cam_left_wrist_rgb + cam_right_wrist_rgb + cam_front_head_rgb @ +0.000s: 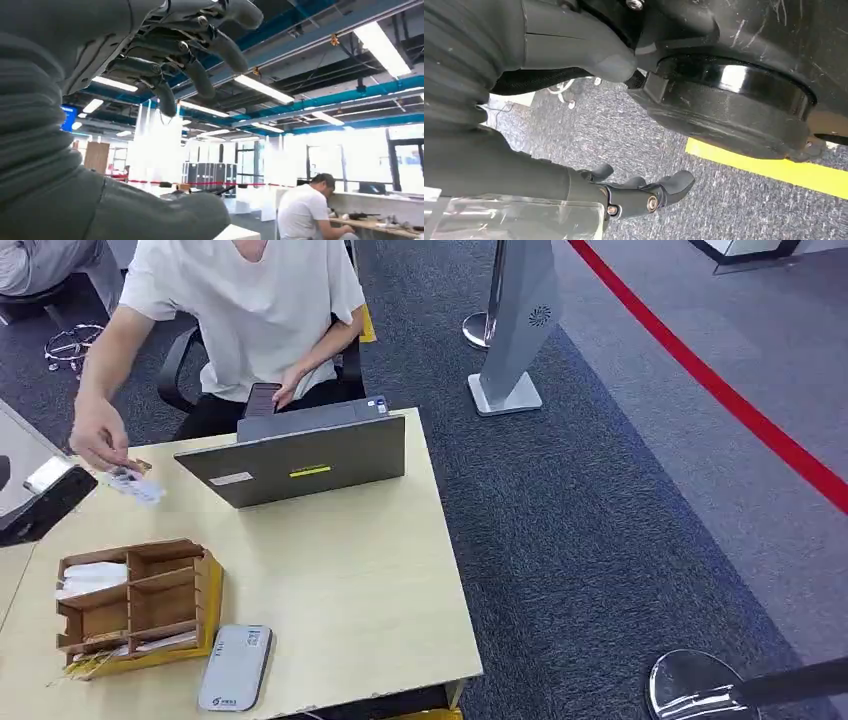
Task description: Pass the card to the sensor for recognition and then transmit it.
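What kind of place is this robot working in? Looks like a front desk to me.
Probably a mock reception desk inside a large open hall or lab: a laptop and card reader on a desk, a stanchion with red belt, exposed pipes and strip lights overhead.

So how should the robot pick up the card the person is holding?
Probably pinch the card's free end, which sticks out past the person's hand, coming from the wooden box side. It lies flat and low over the table, so fingers should close on its faces.

The left hand [165,55] has a grey ribbed cover, a thick grey thumb and dark fingers with exposed screws. The right hand [624,192] is dark, with silver screws.
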Robot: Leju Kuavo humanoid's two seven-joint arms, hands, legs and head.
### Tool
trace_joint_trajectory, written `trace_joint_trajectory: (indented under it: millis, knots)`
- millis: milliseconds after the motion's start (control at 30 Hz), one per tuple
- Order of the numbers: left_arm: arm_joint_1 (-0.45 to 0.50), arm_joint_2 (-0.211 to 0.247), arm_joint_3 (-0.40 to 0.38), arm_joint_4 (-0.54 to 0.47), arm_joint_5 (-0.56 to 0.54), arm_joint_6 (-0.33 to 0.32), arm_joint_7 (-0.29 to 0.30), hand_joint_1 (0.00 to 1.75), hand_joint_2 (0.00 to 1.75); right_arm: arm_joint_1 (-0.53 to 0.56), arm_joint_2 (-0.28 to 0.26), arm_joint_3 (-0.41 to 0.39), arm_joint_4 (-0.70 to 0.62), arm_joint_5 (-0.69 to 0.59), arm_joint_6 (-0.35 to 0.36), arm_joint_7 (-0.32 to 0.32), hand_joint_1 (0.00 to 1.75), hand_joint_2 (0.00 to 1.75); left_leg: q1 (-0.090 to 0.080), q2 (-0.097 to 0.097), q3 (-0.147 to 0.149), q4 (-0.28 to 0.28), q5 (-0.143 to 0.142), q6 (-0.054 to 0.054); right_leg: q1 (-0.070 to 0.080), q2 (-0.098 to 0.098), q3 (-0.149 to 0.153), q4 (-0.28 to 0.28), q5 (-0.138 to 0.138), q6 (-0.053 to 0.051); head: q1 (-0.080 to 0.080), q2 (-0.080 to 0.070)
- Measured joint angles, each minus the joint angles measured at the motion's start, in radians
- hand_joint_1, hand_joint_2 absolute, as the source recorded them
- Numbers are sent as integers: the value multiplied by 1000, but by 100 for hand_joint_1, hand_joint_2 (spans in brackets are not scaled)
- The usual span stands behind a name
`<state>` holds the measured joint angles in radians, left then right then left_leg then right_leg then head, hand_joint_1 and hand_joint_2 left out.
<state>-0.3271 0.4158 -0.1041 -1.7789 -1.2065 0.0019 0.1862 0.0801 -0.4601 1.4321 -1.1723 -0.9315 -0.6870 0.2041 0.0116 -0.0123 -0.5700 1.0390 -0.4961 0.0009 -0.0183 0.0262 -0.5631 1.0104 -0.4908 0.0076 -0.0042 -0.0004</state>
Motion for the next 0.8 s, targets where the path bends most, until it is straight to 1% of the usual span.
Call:
trace_joint_trajectory:
  millis: [67,133,267,300,333,367,433,500,533,600,633,700,800]
  knots:
    - [55,-9,0,-75,46,6,-2,0,175,7,0,-6,0,25,0,8,0,175,0,1,0,0,-1,0,0,1,0,0,0,0,0,0]
    - [119,-15,0,-151,65,9,-2,0,175,18,0,-16,-1,45,0,18,0,175,0,1,0,0,-1,0,0,1,-1,0,0,0,0,0]
    - [191,-24,0,-233,87,9,-4,0,175,33,0,-31,-2,60,0,26,0,175,0,0,-1,0,-1,0,0,0,0,-1,-1,1,0,0]
    - [222,-27,2,-261,107,10,-14,0,175,41,1,-46,-5,73,0,32,0,175,0,0,-1,-1,-2,0,0,0,0,-1,-1,1,0,0]
    - [272,-27,5,-289,116,15,-26,0,175,54,2,-62,-8,89,0,40,0,175,-1,1,0,-2,-3,0,-1,2,1,-1,-1,1,0,0]
    - [341,-29,10,-321,122,26,-38,0,175,70,5,-86,-14,118,0,59,0,175,-1,4,0,-2,-4,0,-1,4,1,0,-1,0,0,0]
    - [505,-33,28,-365,122,67,-55,0,175,107,11,-138,-31,184,0,104,0,175,-1,8,2,-2,-6,-1,-1,8,0,-1,-2,0,-1,0]
    - [656,-38,41,-378,130,115,-53,0,175,141,17,-188,-48,237,0,146,0,175,-1,9,2,-2,-7,-1,-1,9,0,-1,-5,1,-1,0]
    - [722,-40,45,-378,134,149,-49,0,175,154,19,-213,-59,266,0,165,0,175,-1,9,2,-2,-8,1,-1,8,-1,-1,-5,1,-1,0]
    - [841,-51,51,-377,147,194,-13,0,175,184,21,-262,-81,308,0,186,0,175,-1,8,2,-2,-10,1,-1,7,0,-1,-7,2,-1,0]
    - [888,-59,55,-376,151,203,3,0,175,198,23,-284,-90,319,0,193,0,175,0,7,2,-2,-10,1,-1,6,0,-1,-7,2,-1,0]
    - [957,-79,64,-372,154,210,23,0,175,219,24,-323,-105,332,0,200,0,175,0,5,1,-2,-10,1,-1,4,0,-1,-8,2,-1,0]
    - [1012,-106,74,-364,157,204,36,0,175,237,26,-361,-122,338,0,204,0,175,-1,3,1,-2,-10,1,-1,3,1,-1,-9,2,-1,0]
